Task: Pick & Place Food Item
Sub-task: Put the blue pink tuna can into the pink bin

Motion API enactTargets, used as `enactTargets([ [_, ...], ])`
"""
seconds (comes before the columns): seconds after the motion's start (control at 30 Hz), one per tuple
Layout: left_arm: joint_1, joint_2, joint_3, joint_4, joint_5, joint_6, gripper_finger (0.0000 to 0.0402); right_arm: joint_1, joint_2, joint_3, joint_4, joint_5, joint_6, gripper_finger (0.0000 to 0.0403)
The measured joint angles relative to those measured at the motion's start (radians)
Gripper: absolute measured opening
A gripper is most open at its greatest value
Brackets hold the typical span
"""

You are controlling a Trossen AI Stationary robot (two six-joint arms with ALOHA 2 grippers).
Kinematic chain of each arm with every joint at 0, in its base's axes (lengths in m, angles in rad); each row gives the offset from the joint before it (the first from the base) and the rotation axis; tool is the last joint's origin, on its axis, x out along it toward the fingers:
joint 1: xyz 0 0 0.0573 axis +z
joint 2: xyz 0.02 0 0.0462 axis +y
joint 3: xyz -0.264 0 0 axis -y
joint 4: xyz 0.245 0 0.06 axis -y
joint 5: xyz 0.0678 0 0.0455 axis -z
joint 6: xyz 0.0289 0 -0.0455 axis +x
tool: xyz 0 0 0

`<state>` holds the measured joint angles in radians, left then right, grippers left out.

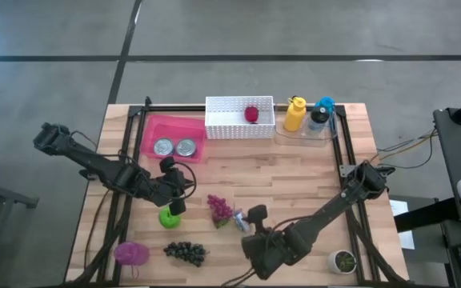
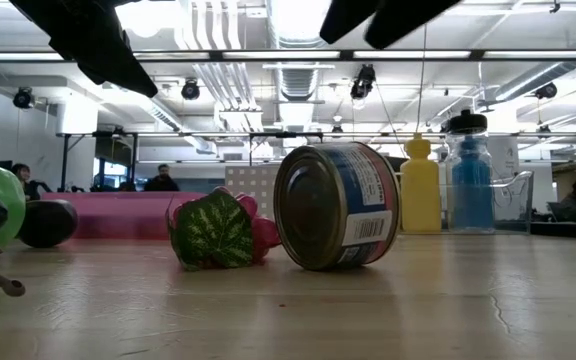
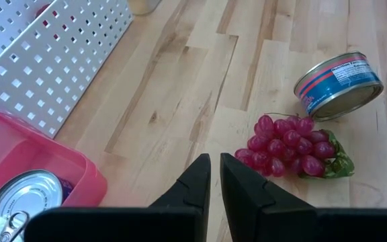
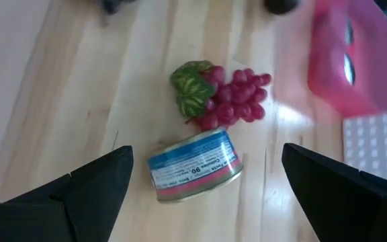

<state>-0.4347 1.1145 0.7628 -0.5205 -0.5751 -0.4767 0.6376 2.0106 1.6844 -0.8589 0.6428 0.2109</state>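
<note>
A blue-and-red labelled can lies on its side on the wooden table, next to a bunch of red grapes with a green leaf. Both also show in the low view, the can in front of the grapes. My right gripper is open wide above the can, one finger on either side, clear of it. My left gripper is shut and empty; it hangs over bare table between the pink bin and the grapes, just beyond a green apple.
The pink bin holds two cans. A white perforated basket at the far edge holds a red item. Yellow and blue bottles stand in a clear tray. Dark grapes, a purple item and a small round item lie near the front edge.
</note>
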Motion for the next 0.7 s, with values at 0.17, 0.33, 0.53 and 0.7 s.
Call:
enactTargets([
  [0.17, 0.0, 0.0, 0.0, 0.0, 0.0, 0.0, 0.0039, -0.001, 0.0, 0.0, 0.0, -0.049, -0.194, 0.038],
  [0.33, 0.0, 0.0, 0.0, 0.0, 0.0, 0.0, 0.0039, -0.001, 0.0, -0.002, -0.001, -0.052, -0.422, 0.038],
  [0.53, 0.0, 0.0, 0.0, 0.0, 0.0, 0.0, 0.0039, -0.022, 0.0, -0.003, -0.001, -0.13, -0.624, 0.038],
  [0.7, 0.0, 0.0, 0.0, 0.0, 0.0, 0.0, 0.0039, -0.07, 0.0, -0.003, 0.004, -0.256, -0.783, 0.038],
])
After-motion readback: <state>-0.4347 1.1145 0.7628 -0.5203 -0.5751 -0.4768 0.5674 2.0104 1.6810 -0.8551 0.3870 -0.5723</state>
